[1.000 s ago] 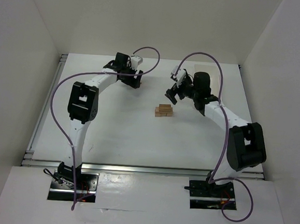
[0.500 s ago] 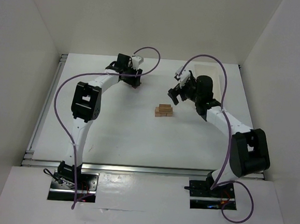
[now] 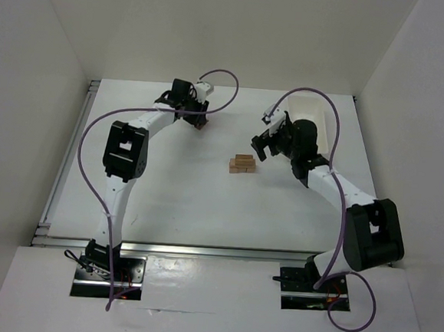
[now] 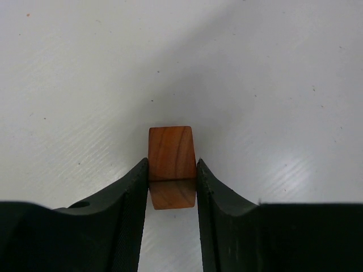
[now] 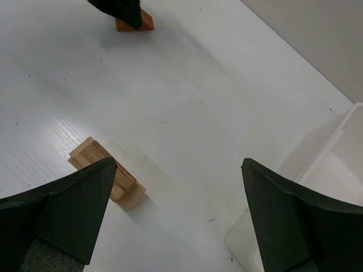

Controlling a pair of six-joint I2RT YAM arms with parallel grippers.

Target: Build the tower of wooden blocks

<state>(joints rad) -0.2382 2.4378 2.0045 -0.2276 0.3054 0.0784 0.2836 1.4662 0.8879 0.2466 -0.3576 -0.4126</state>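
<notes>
One smooth reddish block (image 4: 170, 148) pinched by left claw (image 4: 172, 165), right claw (image 5: 178, 164) spread wide, tan tower (image 3: 244, 164)

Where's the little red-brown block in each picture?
Top external: red-brown block far back, left of centre.
Left wrist: middle, between the fingers.
Right wrist: top edge, left part.
Shared landmark: the left gripper around it.

Bright, even, diffuse light fills the white worktop (image 3: 204, 203). Shadows are soft and faint, darkest around the reddish block (image 4: 171, 152). All 3 views look sharp.
</notes>
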